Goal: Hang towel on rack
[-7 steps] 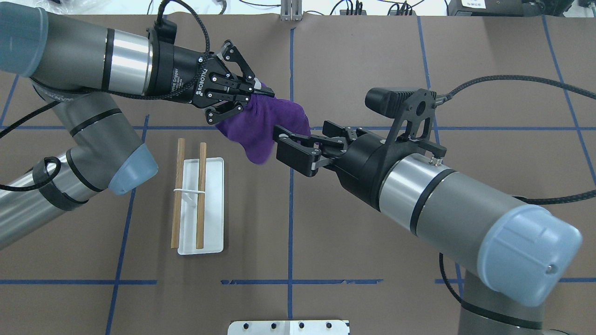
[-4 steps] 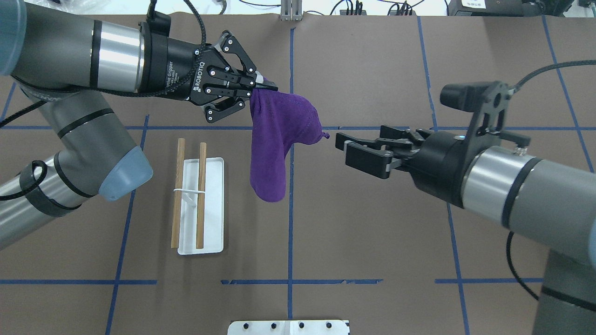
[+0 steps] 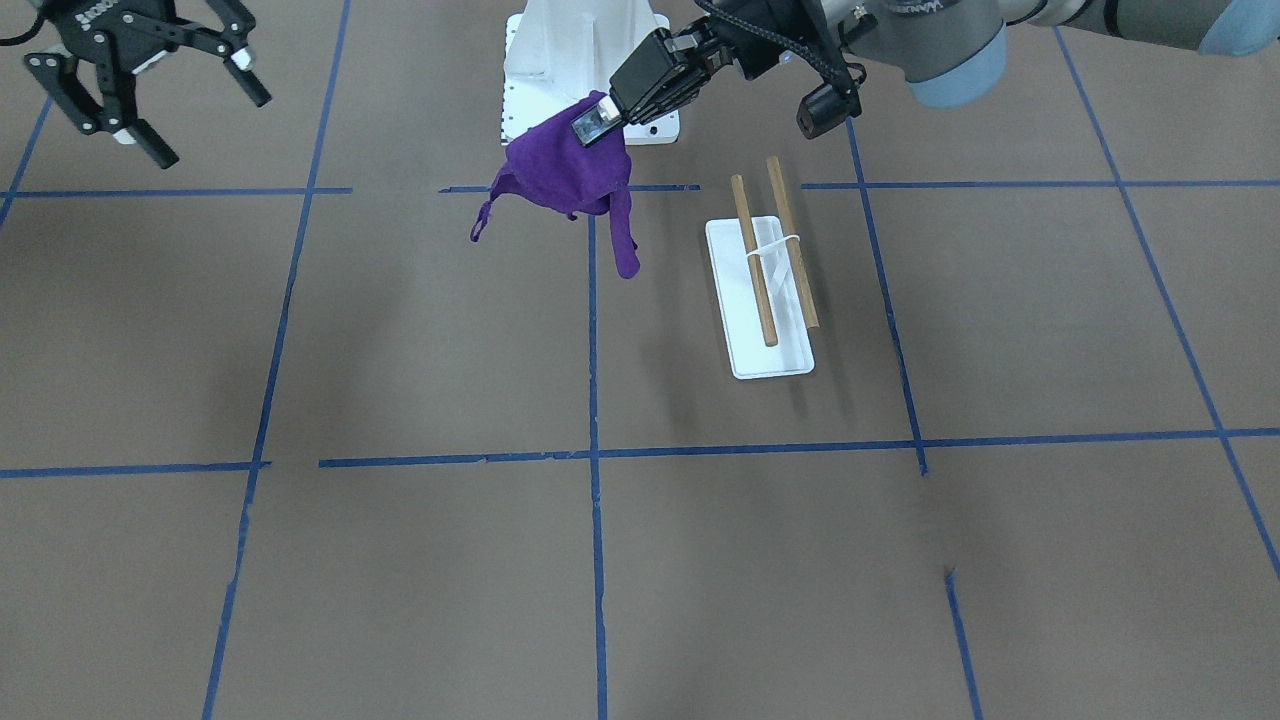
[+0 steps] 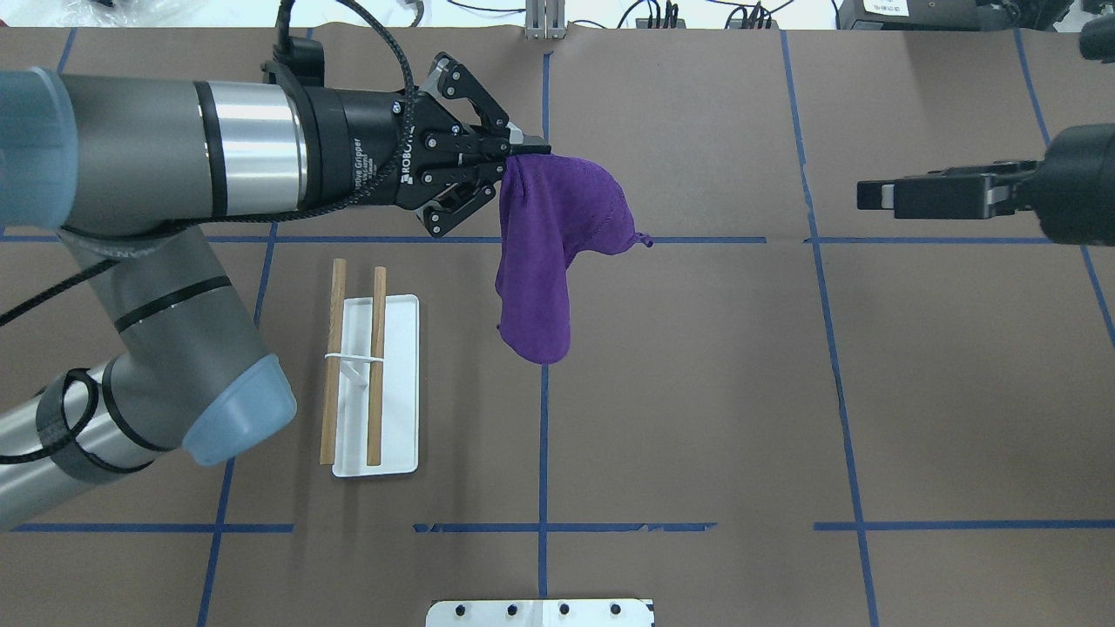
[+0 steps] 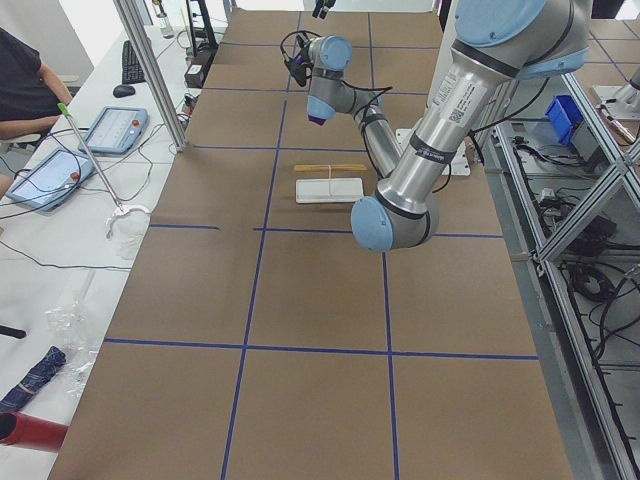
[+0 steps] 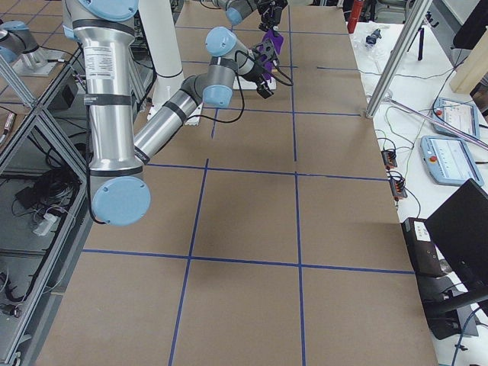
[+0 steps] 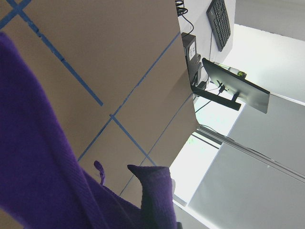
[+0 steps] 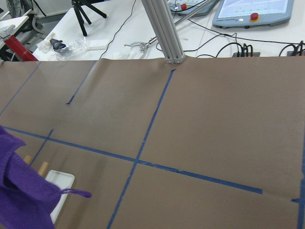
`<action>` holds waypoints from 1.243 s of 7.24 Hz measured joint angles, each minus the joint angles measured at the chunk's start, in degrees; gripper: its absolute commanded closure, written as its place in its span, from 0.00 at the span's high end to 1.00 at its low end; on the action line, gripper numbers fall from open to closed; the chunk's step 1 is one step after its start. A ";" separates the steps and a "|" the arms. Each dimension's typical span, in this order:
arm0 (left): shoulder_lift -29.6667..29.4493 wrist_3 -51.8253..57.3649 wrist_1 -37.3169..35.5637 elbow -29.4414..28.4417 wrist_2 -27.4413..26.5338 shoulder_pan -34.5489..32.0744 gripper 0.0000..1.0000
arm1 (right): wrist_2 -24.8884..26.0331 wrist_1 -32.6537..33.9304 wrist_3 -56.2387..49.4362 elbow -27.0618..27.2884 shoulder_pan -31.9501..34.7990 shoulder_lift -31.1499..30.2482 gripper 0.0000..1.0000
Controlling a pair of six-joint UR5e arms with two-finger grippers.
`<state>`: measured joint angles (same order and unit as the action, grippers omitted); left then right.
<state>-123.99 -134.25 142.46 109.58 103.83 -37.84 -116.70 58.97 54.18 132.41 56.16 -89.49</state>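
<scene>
The purple towel hangs from my left gripper, which is shut on its top corner, in the air right of the rack. The towel also shows in the front view and in both wrist views. The rack has two brown dowels over a small white base and stands on the table below my left forearm, apart from the towel. It also shows in the front view. My right gripper is open and empty, far off at the table's right side.
A large white metal pedestal with bolt holes sits at the table's near edge by the robot's base. Blue tape lines cross the brown table. Operator desks with tablets lie beyond the far edge.
My right gripper has let go of the towel and pulled back far to the right. The towel now hangs longer from my left gripper, which has shifted slightly right.
</scene>
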 measured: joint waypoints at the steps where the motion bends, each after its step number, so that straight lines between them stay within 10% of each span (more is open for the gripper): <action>1: 0.09 4.36 -5.04 2.30 -6.37 2.85 0.00 | -1.76 0.15 -2.08 -1.88 2.74 -1.51 1.00; 5: 1.21 19.80 -24.66 7.40 -31.20 13.01 0.00 | -2.42 19.55 -21.82 -7.41 7.57 -3.26 1.00; 9: 10.23 22.91 -34.27 13.06 -41.61 18.85 0.00 | -2.49 33.86 -38.27 -9.10 10.82 -4.07 1.00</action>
<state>-113.76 -111.34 108.19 122.64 62.21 -18.99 -119.20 92.84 15.91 123.31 66.98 -93.57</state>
